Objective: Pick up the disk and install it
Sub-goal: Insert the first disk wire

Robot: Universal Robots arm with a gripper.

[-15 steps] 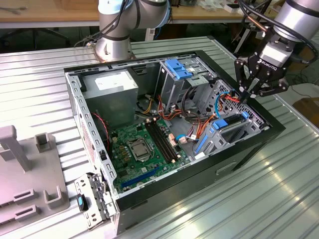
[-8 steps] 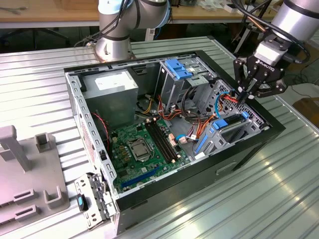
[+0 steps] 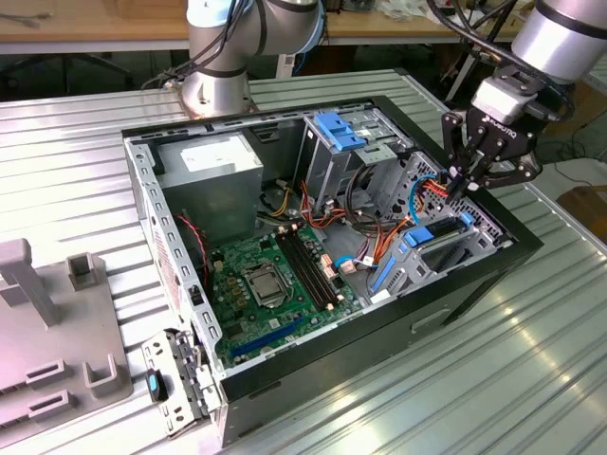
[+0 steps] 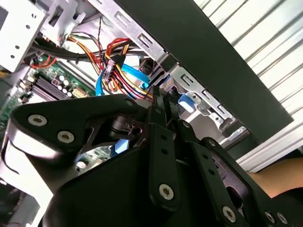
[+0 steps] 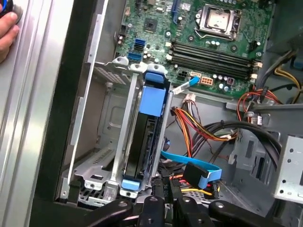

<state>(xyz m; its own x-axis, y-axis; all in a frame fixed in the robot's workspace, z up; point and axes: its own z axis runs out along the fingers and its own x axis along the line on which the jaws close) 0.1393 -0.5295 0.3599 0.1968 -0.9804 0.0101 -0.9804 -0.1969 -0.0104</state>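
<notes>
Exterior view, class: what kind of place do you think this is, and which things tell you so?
Probably a robotics lab or workshop bench: a robot arm over an opened computer case on a ribbed metal table, with wooden desks behind.

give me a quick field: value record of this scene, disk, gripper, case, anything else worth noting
disk: blue-framed disk standing on edge in the metal drive cage
gripper: gripper low over the cage end of the case, fingers together, not holding the disk
case: open computer case on its side, motherboard exposed
cables: blue cable beside the disk
other: hand outside the case
</notes>
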